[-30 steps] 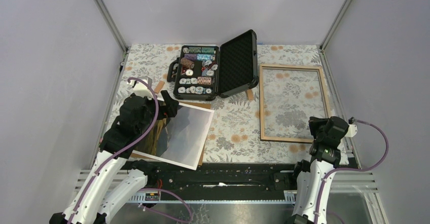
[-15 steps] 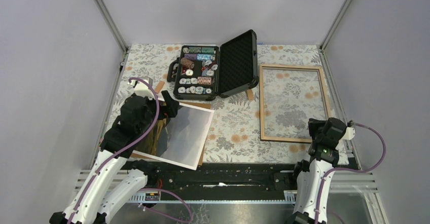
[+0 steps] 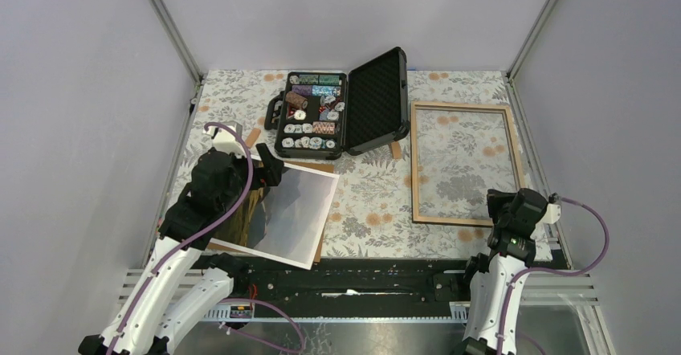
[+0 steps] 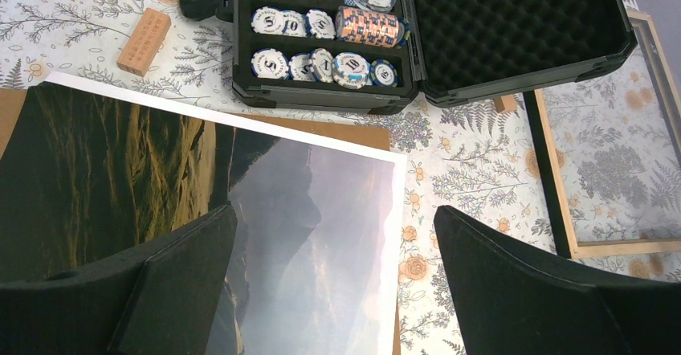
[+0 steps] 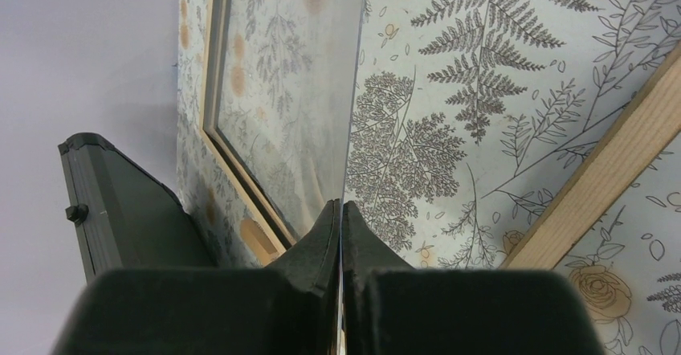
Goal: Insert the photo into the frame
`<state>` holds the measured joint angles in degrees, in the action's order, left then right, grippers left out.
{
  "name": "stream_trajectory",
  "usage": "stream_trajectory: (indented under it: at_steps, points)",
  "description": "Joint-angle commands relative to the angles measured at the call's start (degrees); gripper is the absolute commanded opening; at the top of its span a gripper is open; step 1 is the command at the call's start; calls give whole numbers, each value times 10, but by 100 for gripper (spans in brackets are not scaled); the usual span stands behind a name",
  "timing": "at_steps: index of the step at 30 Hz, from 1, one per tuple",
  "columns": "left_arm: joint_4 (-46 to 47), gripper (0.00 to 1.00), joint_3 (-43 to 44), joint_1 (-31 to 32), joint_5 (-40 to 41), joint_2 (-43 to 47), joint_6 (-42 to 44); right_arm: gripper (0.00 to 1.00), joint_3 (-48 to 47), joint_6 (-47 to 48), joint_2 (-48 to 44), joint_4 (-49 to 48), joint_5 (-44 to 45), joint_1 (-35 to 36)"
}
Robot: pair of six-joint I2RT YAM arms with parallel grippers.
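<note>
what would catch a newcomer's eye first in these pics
Most likely the open black case of poker chips at the far middle of the table. Next, the photo, a dark mountain print with a white border, near left below the open left gripper, and the light wood frame lying flat on the right, the shut right gripper at its near corner.

Plain lilac-grey walls (image 3: 80,90) enclose a table (image 3: 377,186) draped in floral-patterned cloth.

One photo (image 3: 299,210), one frame (image 3: 415,162), one open chip case (image 3: 376,102), two small wooden blocks (image 3: 251,136)
</note>
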<state>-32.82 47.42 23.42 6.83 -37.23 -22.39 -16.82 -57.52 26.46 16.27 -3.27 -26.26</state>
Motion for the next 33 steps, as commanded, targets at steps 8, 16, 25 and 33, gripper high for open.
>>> stream_trajectory:
  at_steps: [8, 16, 25, 33]
  points:
    - [32, 99, 0, 3, -1, 3, 7, 0, -7, -11, -11, 38, 4, 0]
    - [32, 99, 0, 11, -1, 9, 7, 0, 7, -22, -16, 35, 9, 0]
    - [32, 99, -1, 17, 2, 13, 7, 0, 26, -41, -5, 2, 9, 0]
    - [33, 99, -1, 18, 4, 16, 7, 0, 32, -52, -4, 4, 12, 0]
